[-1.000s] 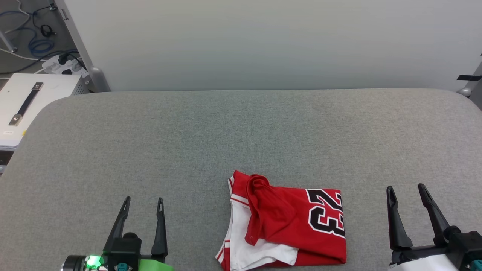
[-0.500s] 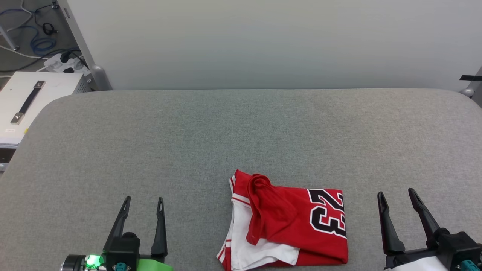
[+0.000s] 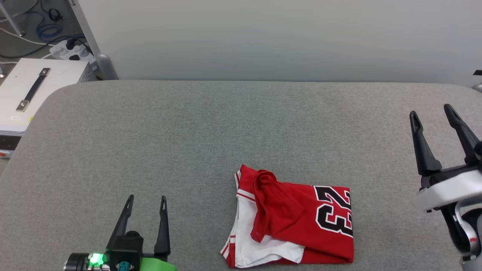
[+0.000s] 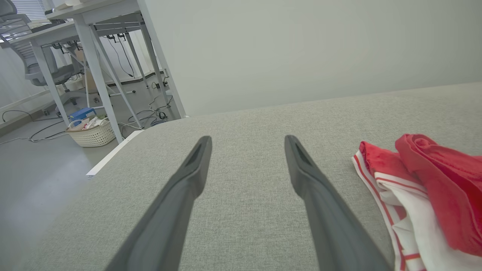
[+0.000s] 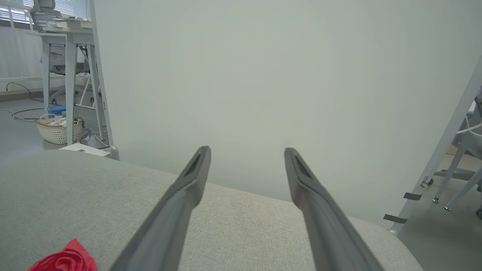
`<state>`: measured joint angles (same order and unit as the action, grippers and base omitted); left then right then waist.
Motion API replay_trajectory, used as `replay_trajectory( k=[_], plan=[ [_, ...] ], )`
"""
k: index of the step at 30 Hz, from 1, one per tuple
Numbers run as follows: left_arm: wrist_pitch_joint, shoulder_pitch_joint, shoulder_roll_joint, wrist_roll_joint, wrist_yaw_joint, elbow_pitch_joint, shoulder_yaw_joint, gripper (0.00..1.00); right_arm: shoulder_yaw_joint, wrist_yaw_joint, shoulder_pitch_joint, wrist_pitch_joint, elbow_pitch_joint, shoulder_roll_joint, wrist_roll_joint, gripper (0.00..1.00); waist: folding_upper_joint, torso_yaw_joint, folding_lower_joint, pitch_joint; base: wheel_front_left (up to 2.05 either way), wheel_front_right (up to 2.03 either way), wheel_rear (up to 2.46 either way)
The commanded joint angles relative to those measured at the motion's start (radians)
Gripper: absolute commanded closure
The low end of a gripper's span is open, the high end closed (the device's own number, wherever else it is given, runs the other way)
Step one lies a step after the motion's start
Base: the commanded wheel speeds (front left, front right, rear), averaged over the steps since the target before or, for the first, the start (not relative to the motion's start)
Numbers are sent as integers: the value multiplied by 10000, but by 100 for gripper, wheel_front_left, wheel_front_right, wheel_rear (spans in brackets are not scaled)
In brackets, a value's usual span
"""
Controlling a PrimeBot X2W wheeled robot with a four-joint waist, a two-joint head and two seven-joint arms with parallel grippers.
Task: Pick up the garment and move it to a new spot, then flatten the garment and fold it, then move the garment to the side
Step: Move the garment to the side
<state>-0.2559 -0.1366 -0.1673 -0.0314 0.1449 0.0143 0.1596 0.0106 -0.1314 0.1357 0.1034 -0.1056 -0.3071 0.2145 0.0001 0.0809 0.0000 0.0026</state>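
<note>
Currently, the garment (image 3: pixel 297 218) lies loosely folded on the grey padded table (image 3: pixel 226 124), near its front edge. The left gripper (image 3: pixel 147 197) and right gripper (image 3: pixel 430 110) both stand wide apart, empty, clear of the cloth.

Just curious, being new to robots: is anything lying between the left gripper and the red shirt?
Nothing. In the head view, only bare grey tabletop lies between the left gripper and the shirt; the left wrist view agrees.

Grey padded table (image 3: pixel 150 131); folded red garment (image 3: pixel 297 218) on it.
</note>
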Motion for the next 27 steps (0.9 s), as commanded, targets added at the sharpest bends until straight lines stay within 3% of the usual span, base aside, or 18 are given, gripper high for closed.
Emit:
replay_trajectory(
  k=[1, 8, 14, 20, 27],
  plan=[
    [-59, 185, 46, 107, -28, -11, 11, 0, 241, 7, 292, -626, 86, -176, 405, 0, -1, 60, 0, 88, 0, 0, 0],
    [-59, 323, 100, 137, -10, -20, -7, 0, 1891, 7, 1216, -4944, 414, -1572, 3002, 0, -1, 178, 0, 432, 0, 0, 0],
    [-59, 537, 184, 177, -10, -16, 57, 0, 2611, 7, 1098, -7747, 930, -2130, 4985, 0, -1, 335, 0, 725, 0, 0, 0],
    [-59, 795, 264, 201, -28, -14, 136, 0, 2810, 7, 875, -8842, 1383, -2212, 5954, 0, -1, 566, 0, 1135, 0, 0, 0],
    [-59, 1073, 314, 228, -53, -9, 222, 0, 3163, 7, 988, -8947, 2189, -1891, 6322, 0, -1, 846, 0, 1655, 0, 0, 0]
  ],
)
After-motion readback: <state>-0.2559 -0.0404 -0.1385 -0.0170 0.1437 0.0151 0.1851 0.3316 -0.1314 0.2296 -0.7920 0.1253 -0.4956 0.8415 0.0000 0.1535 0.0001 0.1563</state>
